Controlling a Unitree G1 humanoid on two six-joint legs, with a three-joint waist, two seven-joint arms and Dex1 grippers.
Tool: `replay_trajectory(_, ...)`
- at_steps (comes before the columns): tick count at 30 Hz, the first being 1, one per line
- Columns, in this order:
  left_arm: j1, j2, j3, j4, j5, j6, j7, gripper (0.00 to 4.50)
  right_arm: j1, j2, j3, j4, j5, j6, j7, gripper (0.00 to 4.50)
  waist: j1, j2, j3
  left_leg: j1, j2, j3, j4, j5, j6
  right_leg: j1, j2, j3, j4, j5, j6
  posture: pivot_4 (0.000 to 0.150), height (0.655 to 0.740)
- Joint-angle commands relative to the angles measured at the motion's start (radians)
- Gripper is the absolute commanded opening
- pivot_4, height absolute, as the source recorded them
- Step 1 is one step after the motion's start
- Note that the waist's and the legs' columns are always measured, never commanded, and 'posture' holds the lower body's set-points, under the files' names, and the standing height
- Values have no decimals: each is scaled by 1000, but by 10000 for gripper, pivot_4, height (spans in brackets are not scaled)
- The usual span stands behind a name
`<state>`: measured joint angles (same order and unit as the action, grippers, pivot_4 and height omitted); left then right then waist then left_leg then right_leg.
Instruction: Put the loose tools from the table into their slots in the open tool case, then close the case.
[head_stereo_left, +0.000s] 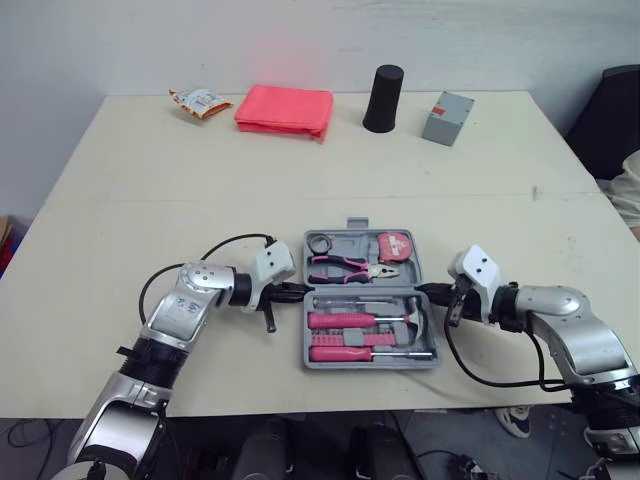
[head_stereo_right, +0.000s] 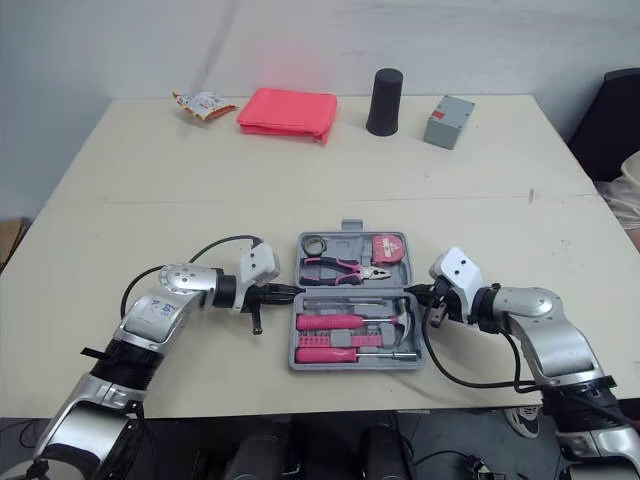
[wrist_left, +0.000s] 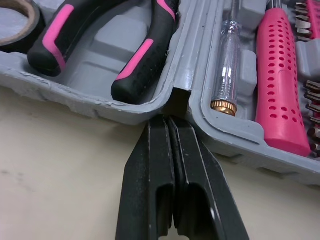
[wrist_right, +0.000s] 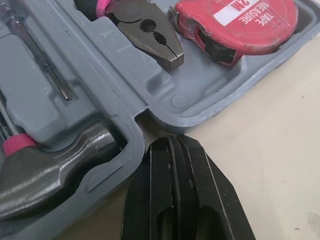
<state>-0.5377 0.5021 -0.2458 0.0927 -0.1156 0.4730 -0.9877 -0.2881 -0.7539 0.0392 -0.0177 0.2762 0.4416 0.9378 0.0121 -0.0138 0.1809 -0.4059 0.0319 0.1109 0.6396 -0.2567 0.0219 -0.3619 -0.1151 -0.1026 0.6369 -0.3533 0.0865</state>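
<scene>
Lying open near table (head_stereo_left: 150, 200) front edge, tool case (head_stereo_left: 352, 243), hinge (head_stereo_left: 365, 289) running left-to-right, left gripper (head_stereo_left: 299, 291) and right gripper (head_stereo_left: 429, 291) pinched together at hinge ends

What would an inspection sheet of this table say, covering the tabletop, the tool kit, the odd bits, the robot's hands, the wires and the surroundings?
Surface: beige table, one seam across it.
Job's things: grey tool case lies open; pliers, tape measure, hammer and pink screwdrivers sit in slots. Loose tools: nothing seen.
Clutter: snack packet, red cloth, black cup, grey box, all along the far edge.
Grippers: left gripper shut, tips at the case's hinge gap; right gripper shut, at the opposite hinge gap.
Cables: black cable loops off the left forearm, another under the right.
Surroundings: pale wall; dark chair at the robot's right.
</scene>
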Motion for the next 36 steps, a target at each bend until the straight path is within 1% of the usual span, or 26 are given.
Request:
replay_trajectory(1, -2, -11, -14, 4, 17, 13, 30, 0, 7, 14, -1, -80, 33, -2, 28, 998, 0, 0, 0, 0, 0, 0, 0, 0, 0, 0, 0, 0, 0, 0, 0, 1500, 7361)
replay_trajectory(8, 27, 24, 27, -23, 7, 60, 45, 0, 28, -19, -24, -85, -2, -13, 18, 998, -1, 0, 0, 1, 0, -1, 0, 0, 0, 0, 0, 0, 0, 0, 0, 1500, 7361)
replay_trajectory(11, 72, 79, 77, -85, -14, 119, 47, 0, 52, -61, -61, -98, -16, -17, 9, 998, -11, 0, 0, 1, 0, -1, -1, 0, 0, 0, 0, 0, 0, 0, 0, 1500, 7361)
replay_trajectory(13, 105, 121, 131, -128, -48, 177, 46, 0, 80, -92, -95, -133, 4, 20, 8, 998, -16, 0, 0, 1, 1, -1, -1, 0, 0, 0, 0, 0, 0, 0, 0, 1500, 7361)
replay_trajectory(16, 103, 138, 267, -218, -181, 422, 78, 7147, 115, -109, -185, -225, 104, 194, -18, 8911, -16, 0, 0, 1, 1, -1, -3, 0, -1, 0, 0, 0, 0, 0, -1, 1500, 7361)
replay_trajectory(17, 79, 129, 305, -238, -218, 513, 106, 12712, 115, -100, -214, -254, 138, 267, -45, 14731, -15, 0, 0, 1, 2, -2, -4, 1, -2, 0, 0, 0, 0, 0, -1, 1500, 7361)
replay_trajectory(18, 48, 113, 332, -246, -241, 589, 137, 16892, 105, -85, -238, -278, 169, 344, -81, 18990, -14, 0, 0, 1, 1, -3, -3, 1, -2, 0, 0, -1, 0, 0, -1, 1500, 7361)
replay_trajectory(20, -14, 72, 369, -240, -268, 713, 204, 25708, 79, -57, -268, -314, 223, 477, -141, 29213, -6, -1, 1, 0, 1, -6, -3, 0, -2, 1, 0, -1, 0, 0, -1, 1500, 7361)
replay_trajectory(21, -48, 43, 380, -224, -270, 761, 244, 29629, 64, -45, -276, -322, 246, 530, -162, 33600, -2, -1, 1, 0, 0, -7, -3, 0, -2, 2, -1, -2, 0, 0, -1, 1500, 7361)
replay_trajectory(23, -100, -5, 388, -196, -271, 823, 303, 38639, 25, -18, -289, -326, 278, 616, -207, 43729, 7, -1, 1, 0, -1, -8, -2, 0, -1, 2, -1, -2, 0, 0, 0, 1500, 7361)
replay_trajectory(24, -114, -20, 389, -188, -273, 839, 321, 42957, 8, -6, -293, -326, 289, 648, -227, 45000, 7, -1, 1, 0, -2, -8, -2, 0, -1, 2, -1, -2, 0, 0, 0, 1500, 7361)
replay_trajectory(25, -132, -41, 376, -170, -271, 857, 341, 44060, -35, 32, -305, -307, 304, 693, -270, 45000, 8, -1, 1, -1, -2, -7, -3, 0, -1, 2, -1, -2, 0, 0, 0, 1500, 7361)
replay_trajectory(28, -166, -80, 316, -120, -251, 862, 390, 44060, -153, 123, -314, -245, 311, 818, -383, 45000, 2, -1, 1, -1, -1, -5, -3, 1, -3, 1, 0, -1, 1, 0, 0, 1500, 7361)
replay_trajectory(31, -186, -98, 284, -78, -245, 847, 418, 44060, -214, 164, -298, -207, 296, 870, -439, 45000, -1, -1, 1, -1, -1, -5, -4, 2, -4, 0, 0, -2, 2, 0, 0, 1500, 7361)
replay_trajectory(36, -210, -114, 255, -12, -240, 804, 441, 44060, -261, 180, -264, -158, 274, 884, -481, 45000, -4, -1, 1, -1, -1, -4, -4, 3, -4, -1, 0, -1, 5, 0, -1, 1500, 7361)
